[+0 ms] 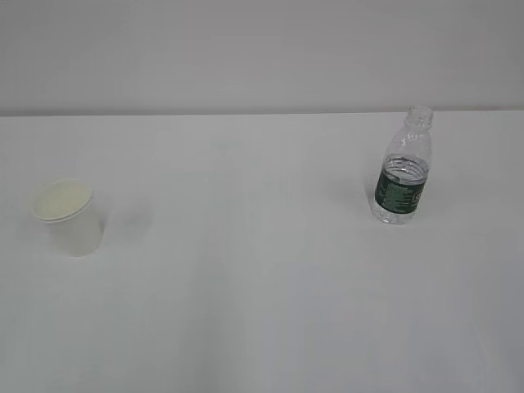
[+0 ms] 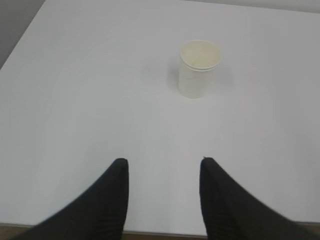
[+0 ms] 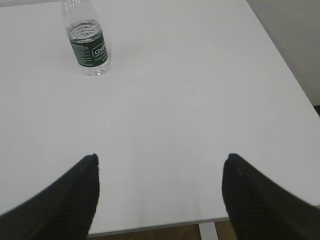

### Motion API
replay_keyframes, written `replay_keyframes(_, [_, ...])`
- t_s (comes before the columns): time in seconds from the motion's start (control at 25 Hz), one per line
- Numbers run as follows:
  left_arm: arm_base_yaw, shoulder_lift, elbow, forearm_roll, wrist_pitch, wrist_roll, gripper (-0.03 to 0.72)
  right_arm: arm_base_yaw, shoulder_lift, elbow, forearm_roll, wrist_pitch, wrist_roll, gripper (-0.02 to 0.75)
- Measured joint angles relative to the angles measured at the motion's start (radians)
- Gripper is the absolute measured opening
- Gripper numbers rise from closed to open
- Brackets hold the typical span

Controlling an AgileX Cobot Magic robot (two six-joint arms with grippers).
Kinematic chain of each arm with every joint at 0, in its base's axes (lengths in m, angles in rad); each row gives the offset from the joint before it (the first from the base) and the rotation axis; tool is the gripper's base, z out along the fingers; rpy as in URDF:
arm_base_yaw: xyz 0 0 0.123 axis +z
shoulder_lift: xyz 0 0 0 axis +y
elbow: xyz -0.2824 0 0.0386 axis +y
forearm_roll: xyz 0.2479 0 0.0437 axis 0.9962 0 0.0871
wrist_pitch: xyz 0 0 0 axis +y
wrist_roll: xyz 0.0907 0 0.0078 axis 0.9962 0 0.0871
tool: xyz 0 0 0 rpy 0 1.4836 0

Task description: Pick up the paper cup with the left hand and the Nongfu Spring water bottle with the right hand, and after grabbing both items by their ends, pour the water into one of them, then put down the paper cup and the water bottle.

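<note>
White table (image 1: 262, 311), plain wall behind. Paper cup (image 1: 70, 217) stands upright far left of the Nongfu Spring water bottle (image 1: 403, 168), which is upright, capless and part full. My left hand (image 2: 162, 200) and right hand (image 3: 160, 195) both hang apart-jawed, empty, well short of their targets. I judge nothing started: grasps, pour, set-down all remain.

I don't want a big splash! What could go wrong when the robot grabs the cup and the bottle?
1. The water bottle has no cap and holds water, so a clumsy grab might tip it and spill.
2. The paper cup looks light and soft; the left gripper could knock it over or crush it.
3. The right gripper is off to one side of the bottle, so it might bump it.
</note>
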State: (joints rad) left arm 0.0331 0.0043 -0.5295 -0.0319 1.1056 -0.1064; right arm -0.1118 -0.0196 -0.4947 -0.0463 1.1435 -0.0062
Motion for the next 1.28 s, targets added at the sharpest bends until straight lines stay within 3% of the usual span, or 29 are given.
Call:
replay_keyframes(0.36, [0.0, 0.008, -0.016, -0.002, -0.026, 0.0, 0.324, 0.0, 0.0, -0.022, 0.096, -0.175, 0.0, 0.573])
replay_keyframes(0.6, [0.0, 0.183, -0.073, 0.0, -0.125, 0.034, 0.324, 0.0, 0.0, -0.022, 0.176, -0.262, 0.0, 0.573])
replay_keyframes(0.92, [-0.148, 0.308, -0.09, 0.084, -0.416, 0.047, 0.324, 0.0, 0.149, -0.085, 0.19, -0.385, -0.074, 0.573])
replay_keyframes(1.28, [-0.165, 0.443, -0.09, 0.025, -0.636, 0.047, 0.287, 0.0, 0.391, -0.13, 0.257, -0.695, -0.112, 0.573])
